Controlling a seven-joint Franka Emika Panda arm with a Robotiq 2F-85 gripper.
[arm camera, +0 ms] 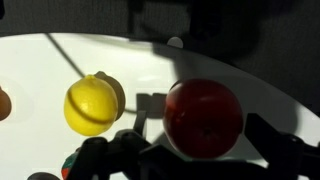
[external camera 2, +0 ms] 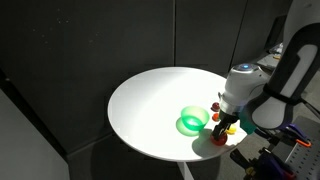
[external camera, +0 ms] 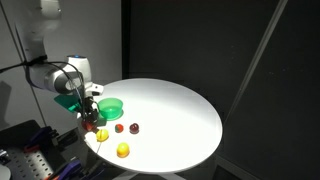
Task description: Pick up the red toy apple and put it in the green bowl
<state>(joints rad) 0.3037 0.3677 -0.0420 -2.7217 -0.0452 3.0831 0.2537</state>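
The red toy apple [arm camera: 204, 116] is in the wrist view, sitting on the white table between my two dark fingers. My gripper [arm camera: 198, 135] is open around it, with a thin gap of table showing on the right side. In both exterior views the gripper [external camera: 90, 117] [external camera 2: 228, 120] is low at the table edge and hides most of the apple. The green bowl [external camera: 110, 106] [external camera 2: 192, 122] stands empty on the table right beside the gripper.
A yellow round fruit [arm camera: 90, 104] lies close beside the apple. Another yellow fruit [external camera: 123, 150] and two small dark red pieces [external camera: 119, 127] [external camera: 134, 127] lie nearby. The round white table [external camera: 175, 110] [external camera 2: 150, 100] has its edge just behind the gripper.
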